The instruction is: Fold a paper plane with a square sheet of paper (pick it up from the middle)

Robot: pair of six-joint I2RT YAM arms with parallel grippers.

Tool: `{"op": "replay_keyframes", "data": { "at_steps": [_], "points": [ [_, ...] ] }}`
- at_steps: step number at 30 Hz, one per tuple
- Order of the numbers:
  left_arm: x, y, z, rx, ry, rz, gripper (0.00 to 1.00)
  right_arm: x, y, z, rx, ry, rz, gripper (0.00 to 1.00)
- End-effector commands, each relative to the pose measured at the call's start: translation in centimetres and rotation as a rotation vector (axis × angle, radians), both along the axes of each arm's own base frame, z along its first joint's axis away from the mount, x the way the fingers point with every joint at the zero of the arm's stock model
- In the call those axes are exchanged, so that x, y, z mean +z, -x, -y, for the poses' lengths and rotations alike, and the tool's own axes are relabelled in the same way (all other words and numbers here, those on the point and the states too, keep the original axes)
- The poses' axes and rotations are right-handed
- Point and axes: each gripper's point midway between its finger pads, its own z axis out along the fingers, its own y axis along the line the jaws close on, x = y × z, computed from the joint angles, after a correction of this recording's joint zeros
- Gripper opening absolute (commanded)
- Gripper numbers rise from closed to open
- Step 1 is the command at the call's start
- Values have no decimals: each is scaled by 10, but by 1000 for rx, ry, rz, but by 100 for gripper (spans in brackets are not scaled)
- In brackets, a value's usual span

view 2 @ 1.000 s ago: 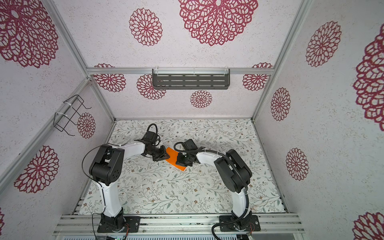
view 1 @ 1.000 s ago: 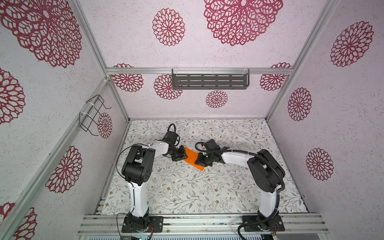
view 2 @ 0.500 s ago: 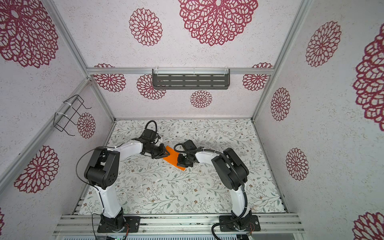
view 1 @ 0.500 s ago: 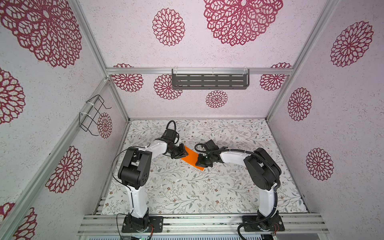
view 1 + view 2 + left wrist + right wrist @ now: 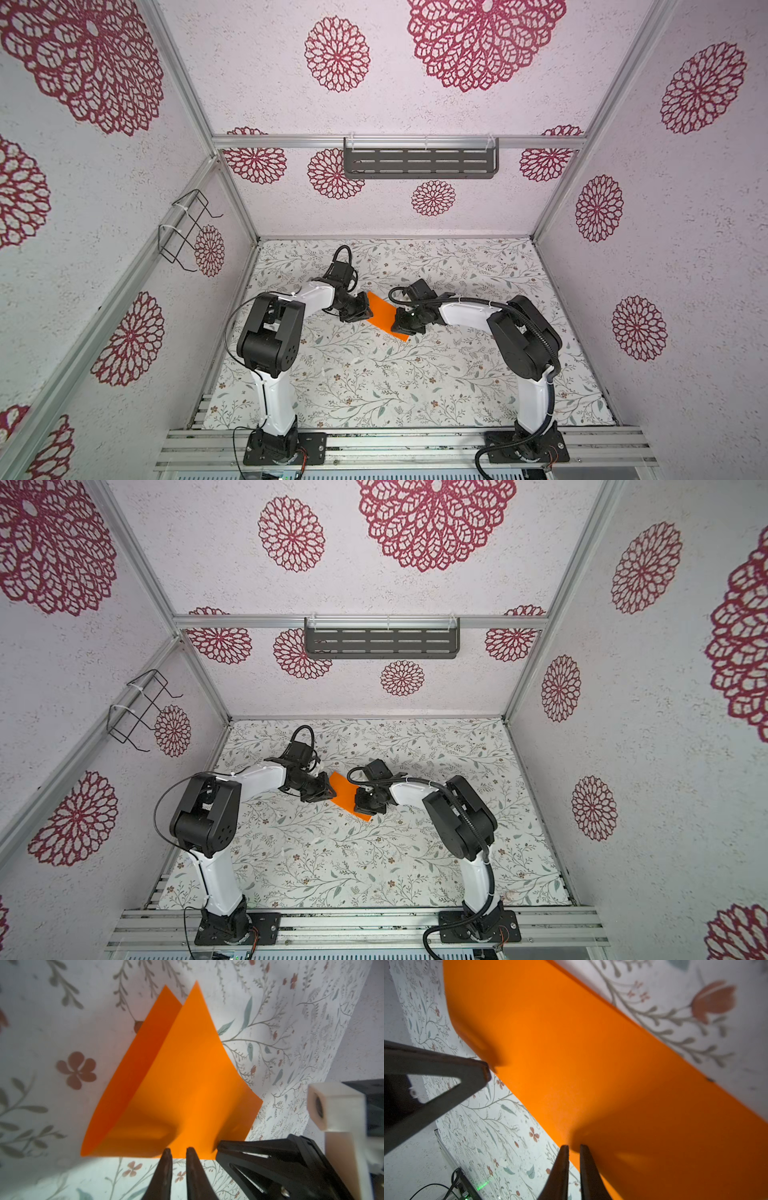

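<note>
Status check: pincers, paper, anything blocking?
Both shut on the square sheet of paper: left pincer, right pincer. Sheet doubled over, no plane yet. Nothing blocking.

Right wrist view: square sheet of paper (image 5: 591,1064) cropped at view's edges. Both top views: left gripper (image 5: 365,311), right gripper (image 5: 399,327) cover sheet ends; fingertips too small; pinch or mere contact indeterminable.

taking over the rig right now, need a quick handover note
Left gripper: nearly shut, tips at the edge of the square sheet of paper; whether it pinches is unclear.
Right gripper: nearly shut at the sheet's edge too, same doubt.
Sheet: between both grippers near the middle of the table, doubled over, layers gaping.
Done: one fold.
Remaining: flatten the crease, then nose and wing folds.
</note>
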Motion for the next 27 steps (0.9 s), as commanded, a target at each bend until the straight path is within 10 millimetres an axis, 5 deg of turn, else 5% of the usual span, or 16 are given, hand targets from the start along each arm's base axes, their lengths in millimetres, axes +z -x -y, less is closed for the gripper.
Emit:
{"op": "replay_keyframes", "data": {
  "at_steps": [1,27],
  "points": [
    [-14,2,-8,-8,-37,-29,18,-14,3,10,-2,66,-26,17],
    [-30,-6,-61,18,-376,-51,17,-20,7,15,3,97,-32,17]
  ]
}}
